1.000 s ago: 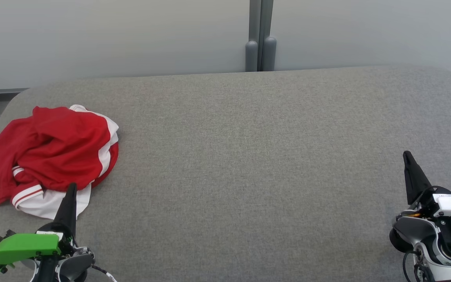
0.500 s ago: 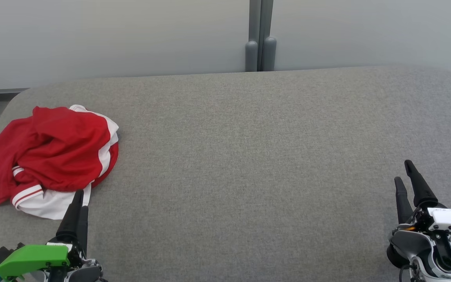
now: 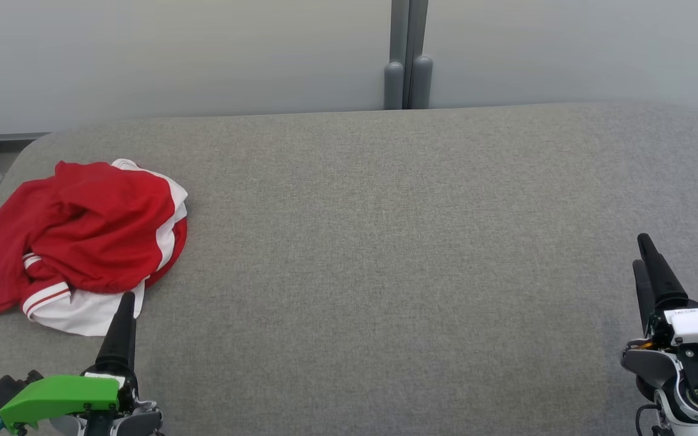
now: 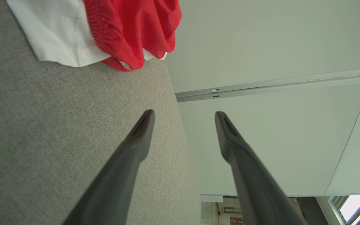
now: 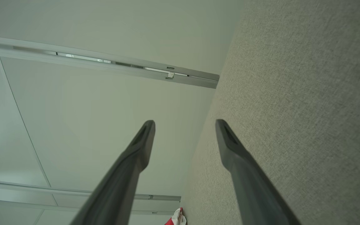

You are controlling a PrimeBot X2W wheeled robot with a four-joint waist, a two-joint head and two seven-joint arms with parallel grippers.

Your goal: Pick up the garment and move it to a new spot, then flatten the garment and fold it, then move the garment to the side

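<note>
1. Garment (image 3: 88, 224): I see it crumpled in a red-and-white heap at the middle left of the head view. It lies on the grey padded table (image 3: 385, 242), close to the table's left edge.
2. Left gripper (image 4: 184, 112): in the left wrist view I read both dark fingers spread wide with nothing between them. The garment sits at the upper left of that frame, apart from both fingertips. In the head view this gripper is at the lower left, and its tip overlaps the garment's white hem.
3. Right gripper (image 5: 185, 122): in the right wrist view the fingers stand wide apart and hold nothing. The table fabric is at the right of that frame. In the head view this gripper is at the lower right, well apart from the garment.
4. Background: pale wall panels (image 3: 173, 54) run across the top of the head view.
</note>
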